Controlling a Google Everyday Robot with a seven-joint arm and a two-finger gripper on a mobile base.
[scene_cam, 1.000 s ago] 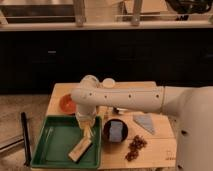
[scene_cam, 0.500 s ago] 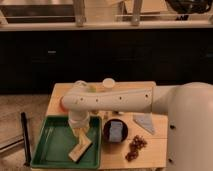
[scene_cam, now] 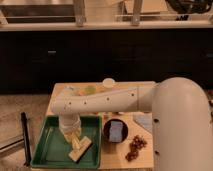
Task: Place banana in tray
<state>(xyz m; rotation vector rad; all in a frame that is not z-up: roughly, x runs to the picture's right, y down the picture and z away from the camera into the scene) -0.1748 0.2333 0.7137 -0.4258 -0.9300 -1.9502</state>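
The green tray (scene_cam: 47, 150) lies at the front left of the wooden table. My gripper (scene_cam: 71, 134) hangs from the white arm, low over the middle of the tray. A small pale yellow banana (scene_cam: 75, 142) sticks out under the gripper's tip, and the gripper looks shut on it. The banana's lower end is just above or touching the tray floor, beside a tan wooden block (scene_cam: 82, 149) that lies in the tray.
A dark round bowl (scene_cam: 116, 131) with a blue thing in it stands right of the tray. A brown cluster (scene_cam: 135, 148) and a grey cloth (scene_cam: 144, 121) lie further right. A white round thing (scene_cam: 108, 83) and a greenish item (scene_cam: 90, 90) sit behind. The arm hides the orange bowl.
The arm has swung left and down. The gripper with the banana has moved from the tray's far right edge to low over the tray's middle, next to the tan block.
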